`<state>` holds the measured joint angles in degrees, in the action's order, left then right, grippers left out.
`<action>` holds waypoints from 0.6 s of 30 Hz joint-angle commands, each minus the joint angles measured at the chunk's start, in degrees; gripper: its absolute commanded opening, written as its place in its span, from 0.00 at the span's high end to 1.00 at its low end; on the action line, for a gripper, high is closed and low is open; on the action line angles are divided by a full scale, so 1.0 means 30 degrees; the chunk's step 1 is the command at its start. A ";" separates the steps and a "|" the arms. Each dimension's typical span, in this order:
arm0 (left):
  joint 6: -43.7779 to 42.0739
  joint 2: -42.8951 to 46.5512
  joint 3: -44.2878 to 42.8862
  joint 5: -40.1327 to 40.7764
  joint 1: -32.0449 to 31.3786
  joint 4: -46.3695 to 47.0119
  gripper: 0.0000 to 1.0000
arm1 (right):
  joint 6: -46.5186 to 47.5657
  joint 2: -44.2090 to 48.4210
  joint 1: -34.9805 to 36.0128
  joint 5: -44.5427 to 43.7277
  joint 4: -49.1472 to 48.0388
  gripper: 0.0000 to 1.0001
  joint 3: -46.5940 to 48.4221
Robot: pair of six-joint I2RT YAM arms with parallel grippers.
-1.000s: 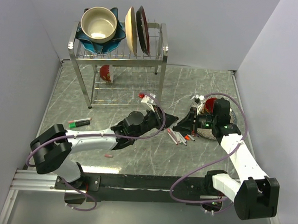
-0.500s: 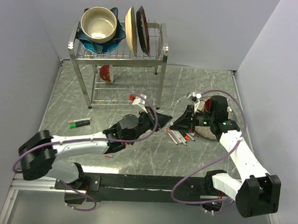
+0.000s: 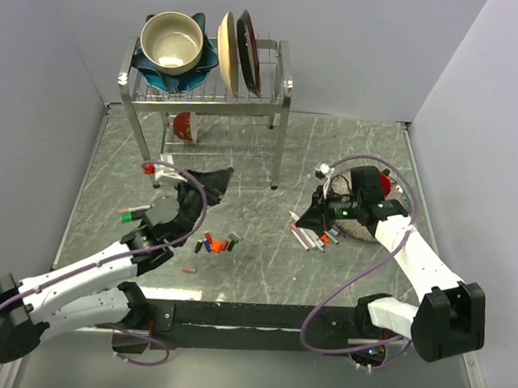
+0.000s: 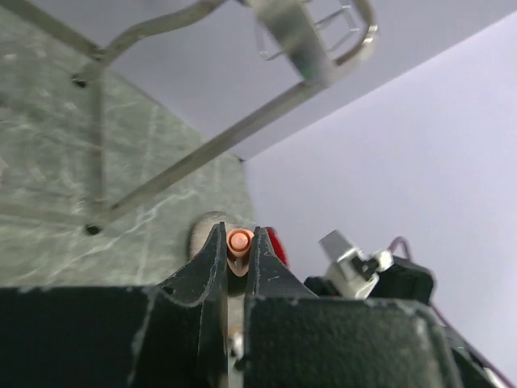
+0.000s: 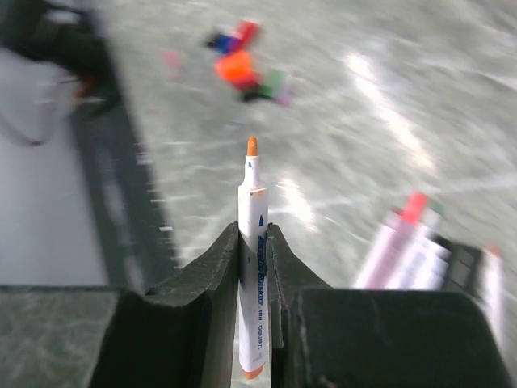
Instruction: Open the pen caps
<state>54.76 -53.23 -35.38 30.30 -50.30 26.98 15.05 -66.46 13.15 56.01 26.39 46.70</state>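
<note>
Leftward is where the left arm has swung since a second ago: it has left its meeting point with the right arm at mid-table and now reaches toward the foot of the dish rack (image 3: 280,117). The left gripper (image 4: 237,239) is pinched tight on a tiny orange cap (image 4: 238,242), which sits open end outward between the fingertips. The right gripper (image 5: 251,234) has sunk a little toward the table. Its fingers are clamped on the middle of a white-barrelled pen (image 5: 253,198), which stands upright between them with its orange tip bare. Cap and pen are now well apart, so this one is open.

Where the left arm was, a cluster of loose caps (image 3: 217,242) in red, blue, black and green lies on the grey marbled table (image 3: 374,148). A row of pens (image 3: 313,239) lies just beside the right gripper, and two more pens (image 3: 136,212) lie near the left edge.

Each cap looks featherlight, hard and smooth, likely to squirt out of a loose pinch, so it wants gripping squarely across its sides. The barrels seem stiff and slim and are best held at mid-length, as here, leaving the capped end free. Caps probably snap on, so a straight pull along the pen should serve better than bending.
</note>
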 commanded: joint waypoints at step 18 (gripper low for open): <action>0.4449 1.0596 0.7191 -0.1253 0.0684 -1.3358 0.99 | 0.0755 -0.4536 -0.0456 -1.3542 0.0665 0.95 0.1543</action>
<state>65.36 -22.59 -14.87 28.14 -48.49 -7.31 15.84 -79.18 12.45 18.28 27.29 48.16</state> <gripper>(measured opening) 0.081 0.208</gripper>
